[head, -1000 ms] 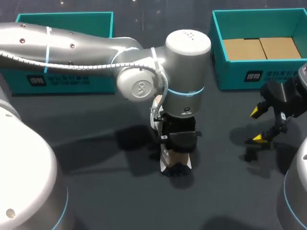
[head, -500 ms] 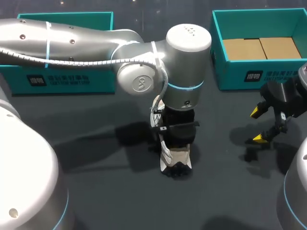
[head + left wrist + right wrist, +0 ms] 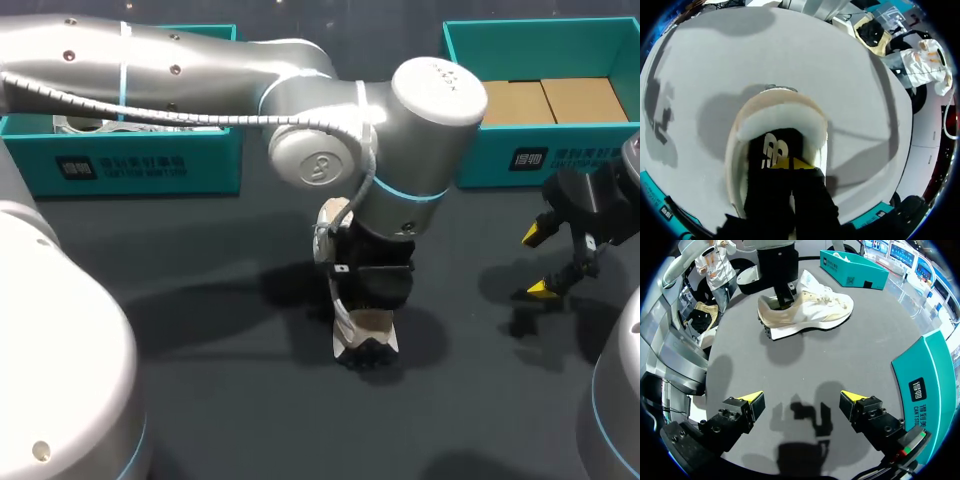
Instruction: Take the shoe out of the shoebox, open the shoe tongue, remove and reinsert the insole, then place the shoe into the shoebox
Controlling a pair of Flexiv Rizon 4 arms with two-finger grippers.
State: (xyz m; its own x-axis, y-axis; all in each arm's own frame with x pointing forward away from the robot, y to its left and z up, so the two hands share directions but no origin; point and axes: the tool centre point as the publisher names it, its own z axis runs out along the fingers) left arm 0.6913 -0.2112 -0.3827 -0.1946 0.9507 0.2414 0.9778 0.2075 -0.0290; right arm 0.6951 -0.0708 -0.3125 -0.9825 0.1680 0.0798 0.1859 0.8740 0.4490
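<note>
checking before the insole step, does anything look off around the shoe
Nothing stands out: the shoe sits upright on its sole, the left gripper is down in its opening, and the right gripper hangs open, apart from it.

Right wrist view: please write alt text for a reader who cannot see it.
A cream and white sneaker stands on the dark table, with the left gripper down inside its opening. The right gripper is open above bare table, the sneaker ahead of it, a teal shoebox beyond.

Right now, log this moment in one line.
shoe on table | left hand in shoe opening | right hand open, clear of shoe
</note>
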